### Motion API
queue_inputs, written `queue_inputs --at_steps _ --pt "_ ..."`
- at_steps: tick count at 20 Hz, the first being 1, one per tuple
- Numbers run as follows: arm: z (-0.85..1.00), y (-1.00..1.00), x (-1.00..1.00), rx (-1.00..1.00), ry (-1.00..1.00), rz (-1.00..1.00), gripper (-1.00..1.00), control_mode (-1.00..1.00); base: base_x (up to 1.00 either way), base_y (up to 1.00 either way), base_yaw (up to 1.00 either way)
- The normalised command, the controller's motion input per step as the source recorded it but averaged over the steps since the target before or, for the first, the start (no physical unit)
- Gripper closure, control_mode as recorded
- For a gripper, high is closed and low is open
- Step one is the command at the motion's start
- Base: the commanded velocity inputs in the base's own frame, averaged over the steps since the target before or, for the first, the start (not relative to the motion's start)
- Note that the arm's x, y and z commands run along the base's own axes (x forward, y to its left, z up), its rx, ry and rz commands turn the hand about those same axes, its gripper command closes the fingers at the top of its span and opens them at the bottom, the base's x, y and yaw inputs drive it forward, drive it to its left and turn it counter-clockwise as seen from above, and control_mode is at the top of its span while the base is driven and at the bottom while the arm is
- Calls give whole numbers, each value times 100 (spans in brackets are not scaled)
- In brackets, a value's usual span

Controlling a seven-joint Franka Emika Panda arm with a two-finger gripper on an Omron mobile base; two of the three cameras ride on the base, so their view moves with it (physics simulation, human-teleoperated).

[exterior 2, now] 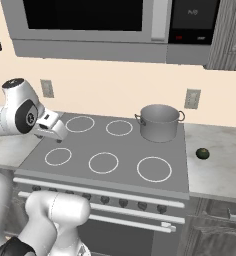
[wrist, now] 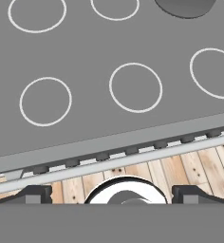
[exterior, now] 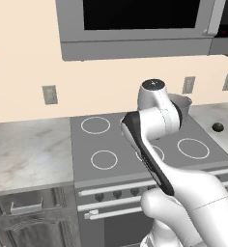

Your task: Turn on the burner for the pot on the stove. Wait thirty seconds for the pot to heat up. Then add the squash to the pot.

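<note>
The grey metal pot point(exterior 2: 160, 122) stands on the back right burner ring of the dark flat-top stove point(exterior 2: 125, 150); part of it shows behind my arm point(exterior: 181, 103) and at the top edge of the hand view point(wrist: 185, 5). The small dark green squash point(exterior 2: 203, 153) lies on the counter right of the stove point(exterior: 217, 127). My gripper point(exterior 2: 57, 136) hovers over the stove's front left area, open and empty, its fingertips point(wrist: 33, 193) wide apart. It looks down over the burner rings and the row of front knobs point(exterior 2: 105, 199).
A grey microwave point(exterior 2: 90, 25) hangs above the stove. Marble counters flank it on the left point(exterior: 29, 149) and right point(exterior 2: 220, 165). The oven door handle point(exterior 2: 135, 221) runs below the knobs. Wooden floor point(wrist: 147, 173) shows in front of the range.
</note>
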Motion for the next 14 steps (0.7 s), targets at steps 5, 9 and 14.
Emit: queue_inputs --at_steps 5,9,14 --pt "0 0 0 0 0 0 -100 -100 0 0 0" --pt "0 0 0 0 0 0 -100 -100 0 0 0" --pt "0 0 0 0 0 0 -100 -100 0 0 0"
